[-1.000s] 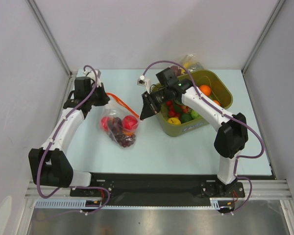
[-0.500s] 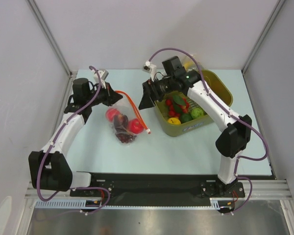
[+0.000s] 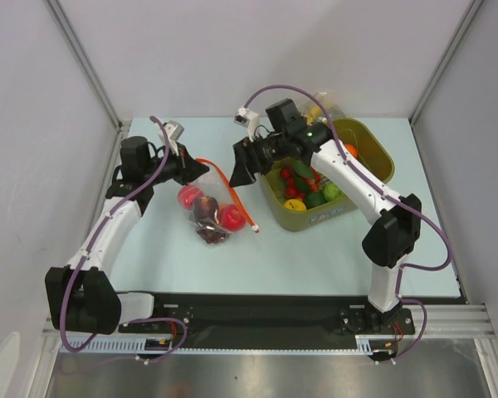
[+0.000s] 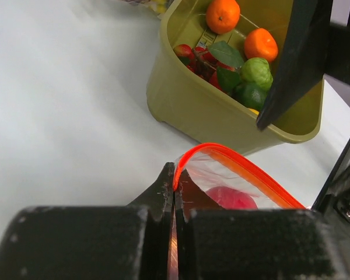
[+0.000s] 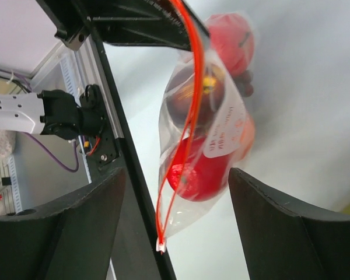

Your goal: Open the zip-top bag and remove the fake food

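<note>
Bases of both arms stood at the near edge of the bench point(image 3: 315, 257). Zip-top bag point(image 3: 209, 217) lay beyond them, left of centre, its body resting on the bench and its far corner raised. Fake food point(image 3: 220, 217) was all inside it: red apple point(image 3: 230, 217) on the right, dark maroon fruit point(image 3: 203, 206) in the middle, second red fruit point(image 3: 187, 196) on the left, dark purple grape bunch point(image 3: 212, 234) at the near end. Orange tint showed behind the bag's label in the right wrist view; could not tell which fruit.

Left jaws: pressed together, pinching the raised corner of the bag at the end of its red-orange zip strip point(image 4: 204, 147). From that pinch the strip arched up and ran rightward and nearward over the fruit to a free end with a small white tab point(image 3: 254, 231), near the bin's near-left wall. Right wrist view showed two red lines a little apart along the mouth; mouth looked partly parted.

Right jaws: spread wide, hovering over the far part of the strip, between the left jaws and the bin, gripping nothing.

Olive-green bin point(image 3: 336, 214) stood right of the bag, holding oranges point(image 4: 223, 14), limes point(image 4: 256, 71), a yellow lemon point(image 3: 295, 205) and small red pieces. Second clear bag point(image 3: 324, 106) with yellow shapes lay behind the bin, at the far edge.
</note>
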Controlling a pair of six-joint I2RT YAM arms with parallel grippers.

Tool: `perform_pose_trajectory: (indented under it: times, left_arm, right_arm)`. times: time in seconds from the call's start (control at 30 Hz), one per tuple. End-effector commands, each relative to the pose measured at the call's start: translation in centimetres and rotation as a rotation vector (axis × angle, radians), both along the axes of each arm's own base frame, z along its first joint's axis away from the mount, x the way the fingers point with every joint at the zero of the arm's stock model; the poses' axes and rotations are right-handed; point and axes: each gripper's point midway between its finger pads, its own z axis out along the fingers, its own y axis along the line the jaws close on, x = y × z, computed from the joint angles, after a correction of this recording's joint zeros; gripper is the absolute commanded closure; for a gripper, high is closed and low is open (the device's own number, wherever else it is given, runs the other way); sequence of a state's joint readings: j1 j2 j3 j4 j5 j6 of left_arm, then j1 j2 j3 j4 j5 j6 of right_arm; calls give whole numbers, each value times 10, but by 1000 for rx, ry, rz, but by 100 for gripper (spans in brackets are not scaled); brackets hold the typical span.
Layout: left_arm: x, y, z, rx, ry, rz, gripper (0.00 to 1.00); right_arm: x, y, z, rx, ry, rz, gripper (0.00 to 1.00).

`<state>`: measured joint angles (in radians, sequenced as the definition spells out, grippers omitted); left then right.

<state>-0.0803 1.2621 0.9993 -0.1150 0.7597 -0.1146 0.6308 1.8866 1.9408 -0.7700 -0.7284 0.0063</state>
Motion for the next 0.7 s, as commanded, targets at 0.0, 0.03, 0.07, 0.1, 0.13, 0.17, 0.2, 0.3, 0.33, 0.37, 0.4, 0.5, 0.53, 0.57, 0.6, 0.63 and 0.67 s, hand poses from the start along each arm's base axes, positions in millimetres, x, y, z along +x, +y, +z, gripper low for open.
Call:
perform_pose_trajectory:
  times: [0.0,0.03,0.07,0.1,0.13,0.17,0.2,0.3,0.33,0.37,0.4,0.5,0.53,0.57,0.6,0.63,0.67]
  left_arm:
    - [-4,-5,23,-18,-93,-33,100]
    - [-4,-4,24,-17,-95,-33,99]
    - [-4,-4,24,-15,-93,-32,100]
    - [-4,-4,24,-14,-94,-31,100]
    - [-4,-4,24,-14,-94,-34,100]
    - [-4,-4,23,-15,-93,-35,100]
    - [-5,-4,24,-14,-94,-36,100]
    - [-5,-4,23,-12,-93,-33,100]
    - [-5,-3,23,-12,-92,-30,100]
    - [-6,-4,23,-11,-93,-30,100]
    - [-6,-4,24,-12,-94,-31,100]
    - [-5,-3,25,-11,-97,-29,100]
    - [-5,-4,25,-12,-98,-30,100]
    - [-5,-3,26,-12,-100,-28,99]
    - [-4,-3,26,-13,-97,-28,100]
    - [-4,-4,27,-12,-101,-32,100]
    - [-4,-4,27,-12,-101,-32,100]
  right_arm:
    - [-3,4,-14,-42,-14,9,23]
    - [-4,4,-16,-49,-8,10,23]
    - [-4,2,-20,-58,-5,5,24]
    - [-3,1,-22,-68,-10,-2,24]
    - [-3,0,-24,-75,-9,-3,24]
    - [-3,-1,-26,-80,-9,-5,24]
    - [-2,-2,-28,-85,-7,-10,24]
    - [-3,-6,-33,-94,3,-15,25]
    - [-2,-7,-33,-93,3,-17,25]
    - [-1,-8,-32,-91,1,-20,25]
    - [-1,-8,-34,-92,5,-21,25]
    - [-1,-9,-37,-95,9,-21,25]
    - [-1,-9,-39,-98,13,-21,25]
    - [-1,-8,-40,-98,17,-18,25]
    - [-2,-7,-40,-97,16,-13,25]
    - [-2,-7,-42,-101,19,-12,25]
    - [-3,-6,-43,-102,19,-8,25]
